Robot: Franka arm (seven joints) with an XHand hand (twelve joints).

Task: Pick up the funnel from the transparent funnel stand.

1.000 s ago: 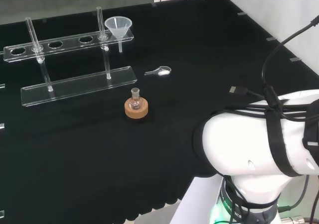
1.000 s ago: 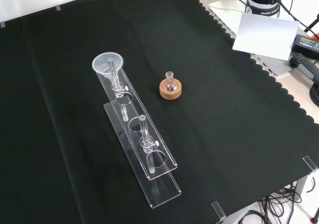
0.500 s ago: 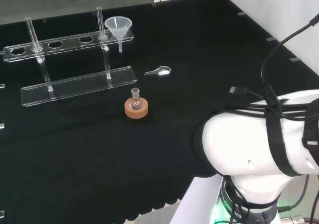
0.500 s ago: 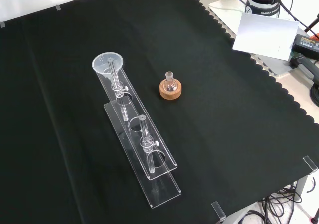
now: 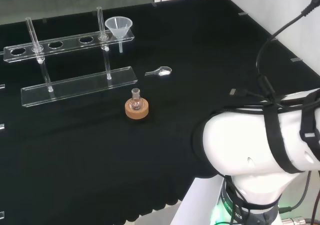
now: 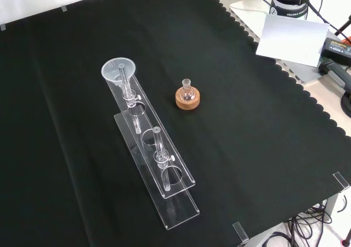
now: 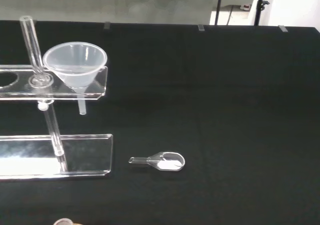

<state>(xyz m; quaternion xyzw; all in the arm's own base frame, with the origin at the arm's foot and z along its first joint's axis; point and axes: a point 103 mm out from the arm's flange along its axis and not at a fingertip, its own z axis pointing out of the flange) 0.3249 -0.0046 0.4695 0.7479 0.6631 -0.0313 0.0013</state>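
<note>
A clear plastic funnel (image 5: 119, 27) sits in the end hole of the transparent stand's upper bar (image 5: 65, 42), at the bar's right end in the head view. In the front view the funnel (image 6: 118, 71) is at the far end of the stand (image 6: 164, 189). The wrist view looks at the funnel (image 7: 75, 65) from a distance, its stem hanging below the bar over the stand's base plate (image 7: 75, 155). Two clear upright rods carry the bar. The arm's white link (image 5: 260, 145) fills the lower right of the head view, well away from the stand.
A small flask on a cork ring (image 5: 136, 107) stands in front of the stand, to its right in the front view (image 6: 188, 96). A clear scoop with white powder (image 5: 160, 72) lies right of the base plate (image 7: 162, 161). The cloth's scalloped edge (image 6: 307, 99) runs at the front view's right.
The arm's white link and its black cables have shifted slightly in the head view. The funnel, stand, flask and scoop have not moved.
</note>
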